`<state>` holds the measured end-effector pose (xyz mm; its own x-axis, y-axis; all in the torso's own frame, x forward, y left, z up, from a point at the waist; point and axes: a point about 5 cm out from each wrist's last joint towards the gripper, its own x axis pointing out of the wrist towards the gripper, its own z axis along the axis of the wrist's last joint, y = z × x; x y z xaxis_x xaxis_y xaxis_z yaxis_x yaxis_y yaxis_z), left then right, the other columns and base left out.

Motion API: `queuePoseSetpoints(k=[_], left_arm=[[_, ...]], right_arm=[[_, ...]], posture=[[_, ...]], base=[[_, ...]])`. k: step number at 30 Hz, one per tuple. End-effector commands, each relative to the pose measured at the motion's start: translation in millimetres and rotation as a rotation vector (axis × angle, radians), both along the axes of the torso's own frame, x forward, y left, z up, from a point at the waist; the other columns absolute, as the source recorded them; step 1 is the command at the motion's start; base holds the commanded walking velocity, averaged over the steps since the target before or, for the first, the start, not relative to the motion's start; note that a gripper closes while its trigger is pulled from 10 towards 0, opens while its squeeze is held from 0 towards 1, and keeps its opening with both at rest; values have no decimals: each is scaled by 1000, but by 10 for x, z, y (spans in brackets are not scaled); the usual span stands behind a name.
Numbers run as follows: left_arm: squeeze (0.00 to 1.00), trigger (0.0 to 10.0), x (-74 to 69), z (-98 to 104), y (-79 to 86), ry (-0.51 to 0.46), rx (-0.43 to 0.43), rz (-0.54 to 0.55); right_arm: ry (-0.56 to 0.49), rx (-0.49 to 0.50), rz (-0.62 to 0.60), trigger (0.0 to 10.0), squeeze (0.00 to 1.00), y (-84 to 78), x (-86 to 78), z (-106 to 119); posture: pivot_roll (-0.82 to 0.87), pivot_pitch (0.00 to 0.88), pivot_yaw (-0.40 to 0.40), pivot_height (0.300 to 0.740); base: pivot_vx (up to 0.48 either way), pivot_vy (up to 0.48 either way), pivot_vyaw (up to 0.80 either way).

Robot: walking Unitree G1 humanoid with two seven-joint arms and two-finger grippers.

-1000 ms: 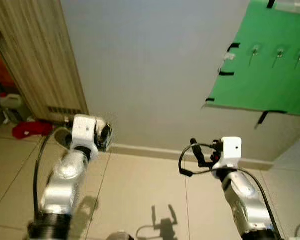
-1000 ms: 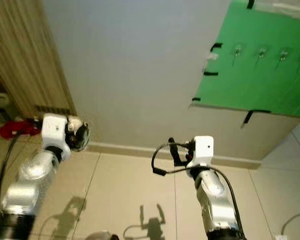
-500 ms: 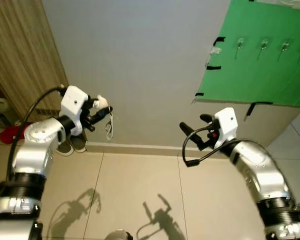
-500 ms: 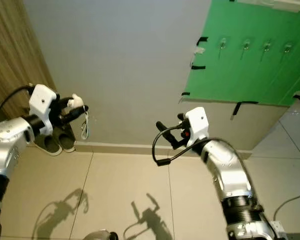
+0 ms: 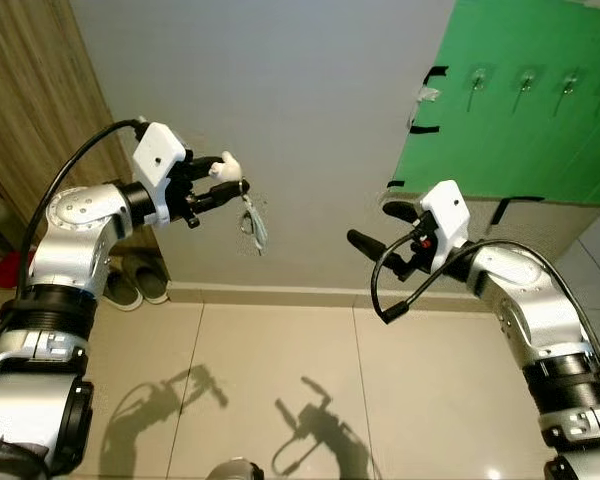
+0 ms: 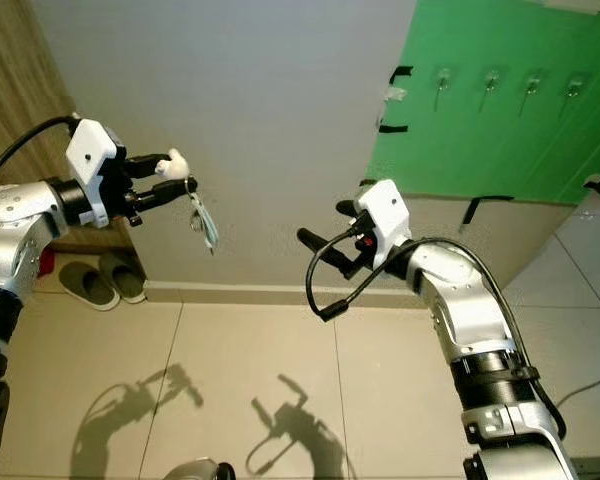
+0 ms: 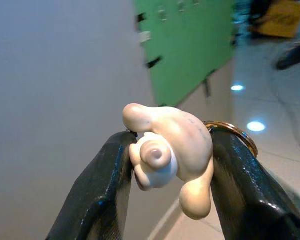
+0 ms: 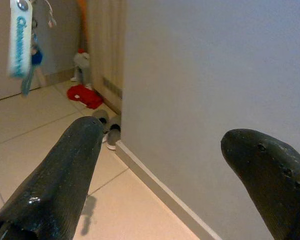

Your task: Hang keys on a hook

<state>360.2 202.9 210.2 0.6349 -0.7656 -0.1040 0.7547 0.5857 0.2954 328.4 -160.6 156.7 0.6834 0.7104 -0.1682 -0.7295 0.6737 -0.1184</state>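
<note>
Left gripper (image 5: 223, 180): fingers clamped on a cream rubbery figurine charm (image 7: 167, 150); keys (image 5: 252, 221) dangle below, well left of the green wall panel (image 5: 510, 100). Right gripper (image 5: 378, 227): fingers spread, empty, below the panel. Metal hooks (image 5: 477, 80) on the panel. Risk: swinging keys may miss a hook.

Glossy tiled floor (image 5: 280, 380), matt green board (image 5: 520, 110), smooth rubbery keychain figure (image 7: 170, 150).

Cream keychain figure (image 7: 169, 150), green board (image 5: 525, 110), beige floor tiles (image 5: 280, 390), grey slippers (image 5: 135, 283)
</note>
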Motion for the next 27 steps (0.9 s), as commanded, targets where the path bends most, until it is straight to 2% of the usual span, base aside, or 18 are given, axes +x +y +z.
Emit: queuePoseSetpoints(k=[1, 6, 7, 9, 13, 27], left_arm=[[0, 10000, 22, 126, -99, -27, -13, -83], [0, 10000, 28, 192, -261, -27, -12, -210], [0, 10000, 30, 230, -334, -35, -5, -268], [0, 10000, 40, 249, -363, -37, -12, -281], [0, 10000, 30, 305, -488, -39, -36, -378], [0, 10000, 29, 421, -563, -71, -49, -488]], right_arm=[[0, -17, 24, 10000, 0, -16, 28, 68], [-14, -28, 37, 10000, 0, -53, 94, 178], [-16, -38, 48, 10000, 0, -58, 118, 210], [-17, -44, 54, 10000, 0, -56, 128, 220], [-42, -52, 81, 10000, 0, 13, 153, 296], [-70, -6, 164, 10000, 0, 171, 126, 460]], posture=[[42, 0, -11, 740], [38, 0, -16, 740], [38, 0, -17, 740], [36, 0, -13, 740], [26, 0, 5, 740], [6, 0, 29, 740]], base=[[0, 0, 0], [0, 0, 0], [0, 0, 0], [0, 0, 0], [0, 0, 0], [0, 0, 0]])
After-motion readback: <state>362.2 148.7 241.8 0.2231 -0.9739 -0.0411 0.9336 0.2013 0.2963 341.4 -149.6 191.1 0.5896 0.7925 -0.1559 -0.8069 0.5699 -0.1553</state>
